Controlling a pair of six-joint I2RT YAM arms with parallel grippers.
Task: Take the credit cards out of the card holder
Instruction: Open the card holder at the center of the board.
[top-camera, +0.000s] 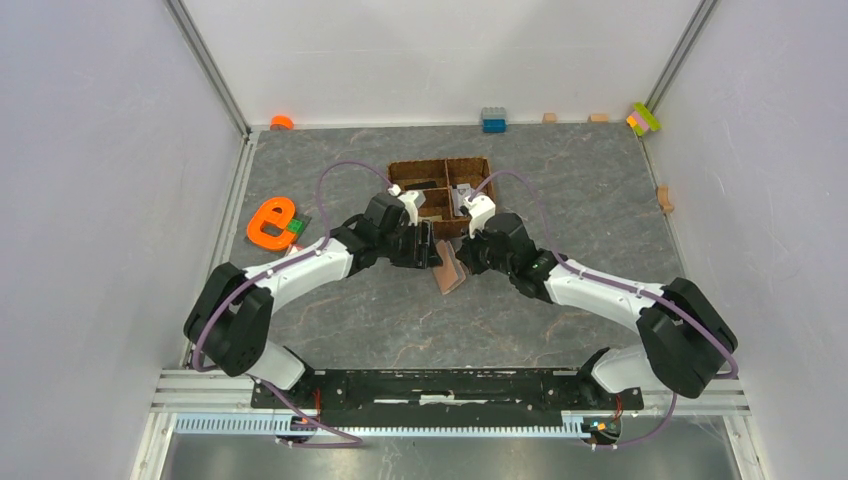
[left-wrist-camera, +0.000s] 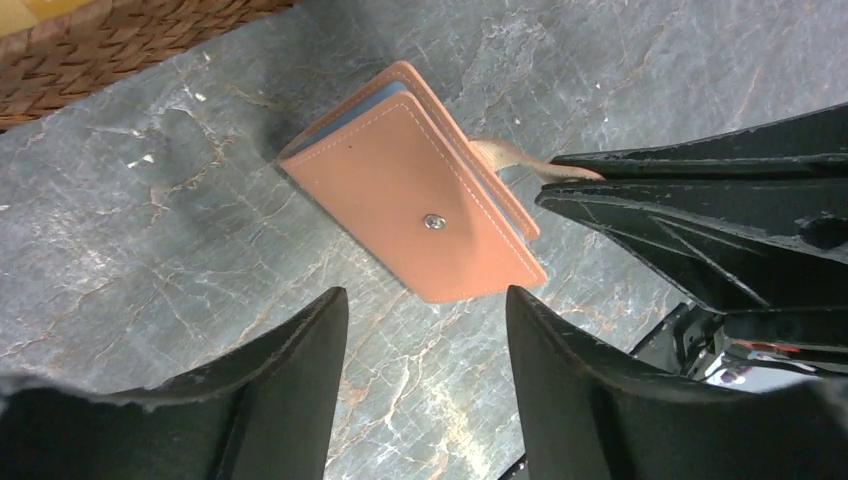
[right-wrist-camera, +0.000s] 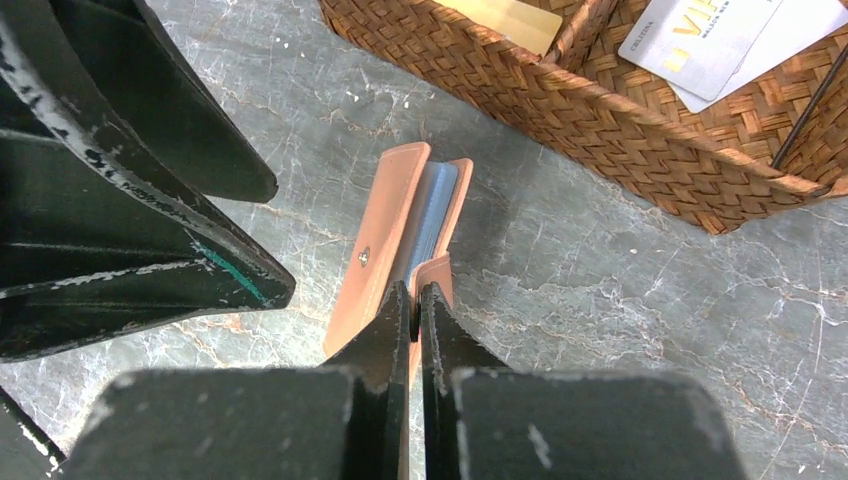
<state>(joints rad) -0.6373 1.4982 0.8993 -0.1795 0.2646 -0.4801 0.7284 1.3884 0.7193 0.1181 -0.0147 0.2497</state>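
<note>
You're not done: blue card (right-wrist-camera: 435, 215) is still in the wallet (left-wrist-camera: 400, 190), right claw (right-wrist-camera: 416, 292) clamped on its tab (left-wrist-camera: 500, 155), left claw (left-wrist-camera: 425, 297) apart at 9 o'clock.

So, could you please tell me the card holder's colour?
The card holder is salmon pink; the left wrist view shows it best.

From overhead, the salmon-pink leather-like folding card holder (top-camera: 449, 270) shows only as a sliver. Its snap tab (left-wrist-camera: 505, 155) disappears between the pinched fingers of the right gripper (right-wrist-camera: 415, 292). Of the thin cards (right-wrist-camera: 437, 210) inside, only a grey-blue edge shows; their count is unclear. The brown woven basket (right-wrist-camera: 600, 110) is cut off at the top edge.
</note>
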